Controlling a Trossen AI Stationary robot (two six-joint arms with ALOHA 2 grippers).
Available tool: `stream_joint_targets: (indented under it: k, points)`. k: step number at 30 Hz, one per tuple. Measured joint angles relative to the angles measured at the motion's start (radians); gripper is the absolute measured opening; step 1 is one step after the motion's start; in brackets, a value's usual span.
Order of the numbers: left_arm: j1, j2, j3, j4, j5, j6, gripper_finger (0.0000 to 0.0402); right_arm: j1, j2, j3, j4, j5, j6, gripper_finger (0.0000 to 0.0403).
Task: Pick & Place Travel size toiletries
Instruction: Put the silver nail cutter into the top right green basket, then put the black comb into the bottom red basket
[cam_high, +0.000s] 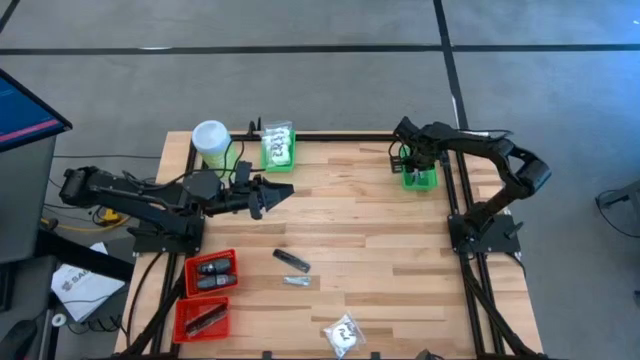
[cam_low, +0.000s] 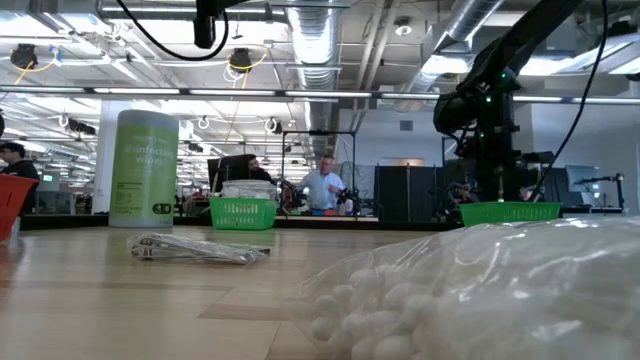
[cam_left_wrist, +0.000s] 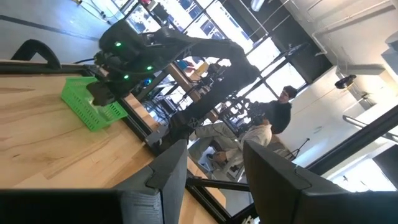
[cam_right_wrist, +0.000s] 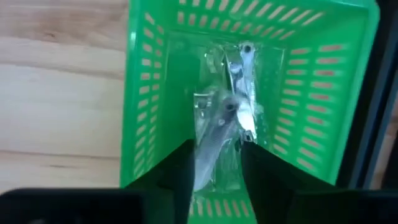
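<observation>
My right gripper (cam_right_wrist: 216, 171) points down into a green basket (cam_high: 420, 178) at the table's far right. It is open, with a blurred silvery sachet (cam_right_wrist: 214, 140) between its fingers, and another sachet (cam_right_wrist: 244, 93) lies on the basket floor. My left gripper (cam_left_wrist: 214, 168) is held level above the table's left middle, open and with nothing in it. On the table lie a silvery sachet (cam_high: 295, 281), a dark stick (cam_high: 291, 260) and a white crinkly packet (cam_high: 343, 334). My right gripper comes from above, with its fingers on either side of the sachet's lower end (cam_right_wrist: 208, 165). The sachet stands on end inside the basket. I cannot tell whether the fingers touch it.
A second green basket (cam_high: 277, 148) with white packets stands at the far edge beside a tall light-green canister (cam_high: 211, 143). Two red baskets (cam_high: 211, 272) (cam_high: 203, 318) with dark pieces sit at the near left. People stand in the room beyond the table.
</observation>
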Motion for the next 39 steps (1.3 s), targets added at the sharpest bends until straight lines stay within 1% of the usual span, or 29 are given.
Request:
stream_joint_targets:
  k: [6, 9, 12, 15, 18, 23, 24, 26, 28, 29, 31, 33, 34, 39]
  points:
    - [0.0, 0.0, 0.0, -0.027, 0.0, 0.0, 0.0151, 0.001, -0.087, 0.0, -0.005, 0.015, -0.047, 0.0187]
    - [0.001, 0.0, 0.0, -0.028, 0.0, 0.0, 0.0151, 0.011, -0.147, 0.0, -0.003, 0.011, -0.072, 0.0211]
    - [0.001, 0.0, 0.0, -0.046, 0.008, 0.001, 0.0151, 0.032, -0.211, 0.0, 0.001, -0.012, -0.085, 0.0224]
    - [-0.002, 0.0, 0.0, -0.106, 0.041, 0.001, 0.0146, 0.072, -0.274, 0.0, 0.011, -0.044, -0.089, 0.0228]
    - [-0.002, 0.015, 0.0, -0.186, 0.087, 0.001, 0.013, 0.122, -0.321, 0.0, 0.062, -0.113, -0.083, 0.0223]
    - [-0.01, 0.079, 0.001, -0.355, 0.223, 0.044, 0.0074, 0.224, -0.356, 0.001, 0.187, -0.307, -0.054, 0.0198]
    - [-0.017, 0.1, -0.001, -0.396, 0.243, 0.045, 0.0059, 0.248, -0.357, 0.001, 0.205, -0.349, -0.033, 0.0189]
    - [-0.029, 0.156, -0.001, -0.417, 0.283, 0.046, 0.0026, 0.299, -0.347, 0.001, 0.248, -0.415, 0.009, 0.0167]
    - [-0.044, 0.213, -0.001, -0.435, 0.34, 0.05, 0.0008, 0.353, -0.332, 0.001, 0.291, -0.457, 0.039, 0.0136]
    - [-0.053, 0.245, 0.0, -0.427, 0.368, 0.052, 0.0007, 0.381, -0.325, 0.002, 0.312, -0.465, 0.051, 0.0117]
    - [-0.078, 0.307, 0.0, -0.438, 0.393, 0.047, 0.0004, 0.435, -0.308, 0.001, 0.33, -0.473, 0.066, 0.0074]
    - [-0.108, 0.369, 0.0, -0.434, 0.395, 0.043, 0.0001, 0.492, -0.29, 0.001, 0.348, -0.474, 0.077, 0.0027]
    - [-0.118, 0.399, 0.0, -0.43, 0.394, 0.039, 0.0001, 0.519, -0.281, 0.001, 0.354, -0.474, 0.08, 0.0014]
    - [-0.134, 0.527, 0.0, -0.426, 0.367, 0.012, 0.0, 0.637, -0.21, 0.001, 0.4, -0.46, 0.133, 0.0009]
